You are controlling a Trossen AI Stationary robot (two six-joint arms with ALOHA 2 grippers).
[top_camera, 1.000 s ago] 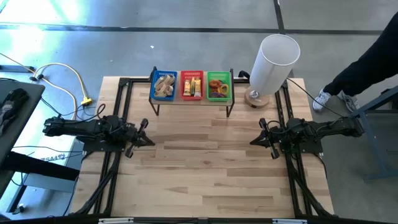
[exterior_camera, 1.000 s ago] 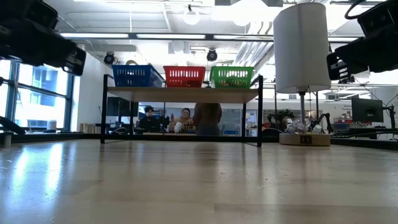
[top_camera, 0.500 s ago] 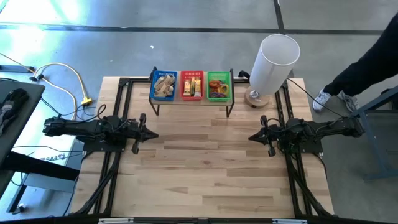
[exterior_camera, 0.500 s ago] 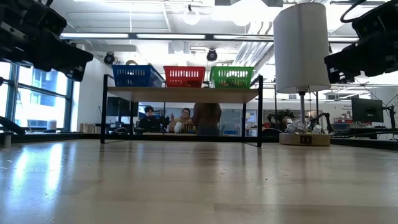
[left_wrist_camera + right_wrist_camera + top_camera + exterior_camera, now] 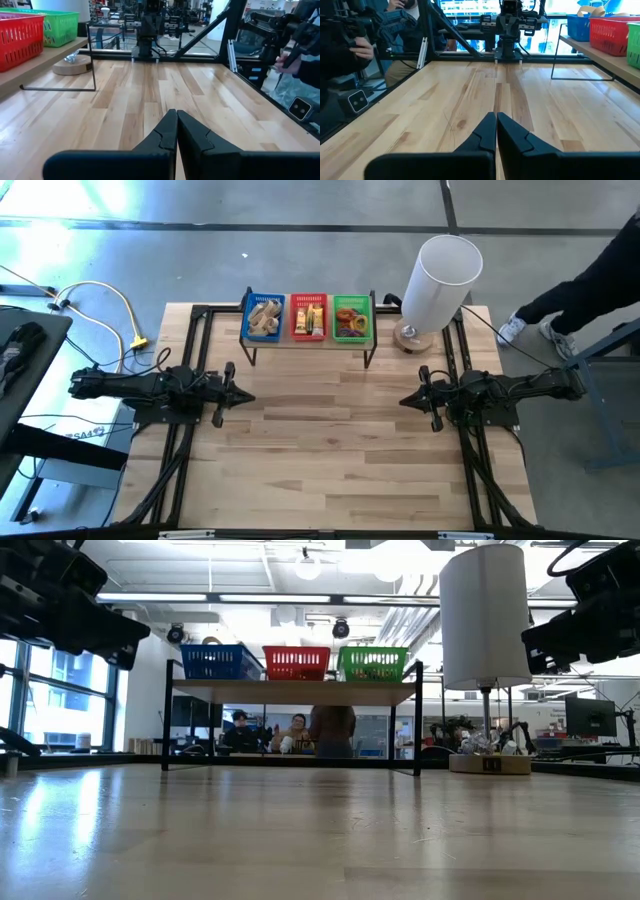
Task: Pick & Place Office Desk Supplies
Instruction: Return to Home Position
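Closest in, each wrist view shows its own two dark fingers closed tight, pad against pad. The left gripper (image 5: 176,111) and the right gripper (image 5: 496,114) are both clenched and raised above the wooden table (image 5: 330,470). The high view adds what neither wrist view can: the two grippers point at each other across the table's middle, well apart, the left at one side and the right at the other. The low view catches only dark arm parts in its upper corners. Farther back, a low shelf (image 5: 310,340) stands at the table's far edge and carries three baskets in a row. They are the blue basket (image 5: 248,317), the red basket (image 5: 294,317) and the green basket (image 5: 371,318). The low view shows only their mesh sides, so only the high view shows the office desk supplies inside. Pale tan bands (image 5: 264,315) lie in the blue basket, yellow blocks (image 5: 312,315) in the red, and coloured loops (image 5: 350,320) in the green. The supplies sit beyond both grippers and well apart from them; the tan bands are nearer the left gripper and the loops nearer the right. Just beside the shelf, on the right arm's side, stands a tall white cylinder (image 5: 440,270). Beyond the table, the low view shows people (image 5: 290,732) under the shelf, and the high view shows a person's leg (image 5: 570,280) off the table's right side.
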